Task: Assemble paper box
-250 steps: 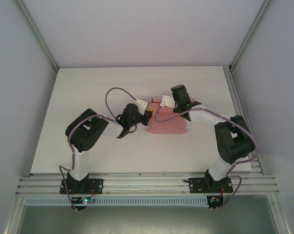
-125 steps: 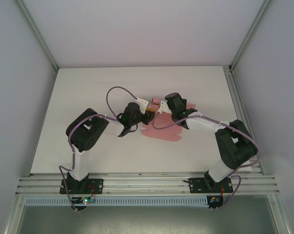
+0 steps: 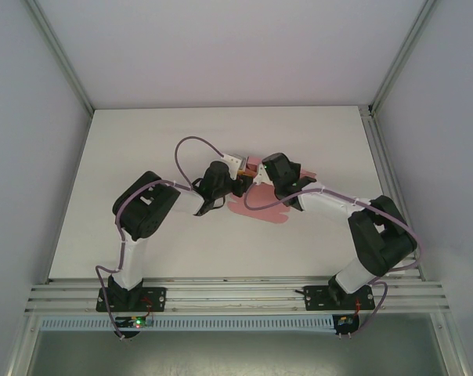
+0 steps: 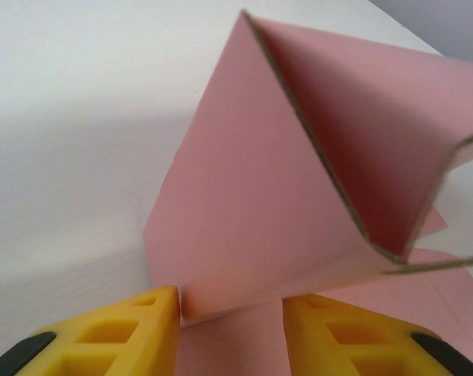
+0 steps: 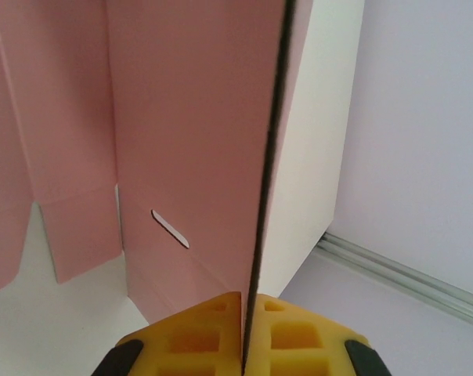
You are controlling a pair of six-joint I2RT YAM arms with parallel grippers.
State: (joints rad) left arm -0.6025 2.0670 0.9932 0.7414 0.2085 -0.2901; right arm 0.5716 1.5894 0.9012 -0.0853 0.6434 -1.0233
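At left, the left gripper [image 3: 242, 186] has its yellow fingers [image 4: 135, 333] parted; a folded corner of the paper box [image 4: 244, 211] lies in the gap between them, not pinched. At centre, we see the box as a half-raised sheet of pink card near the middle of the table [image 3: 142, 149], part of it flat and part lifted into a V-shaped fold. At right, the right gripper [image 5: 244, 335] has its fingers pressed together on the thin edge of an upright panel, beside a small slot [image 5: 170, 229] cut in the card. We judge the step in hand to be raising the walls along their creases, with the box far from closed. The next move, in our reading, calls for the left fingers to close on the fold while the right holds its panel upright, without buckling the thin card. The table is plain white and matt, enclosed by pale walls [image 3: 221, 47], with a metal rail [image 3: 236, 291] along its near edge
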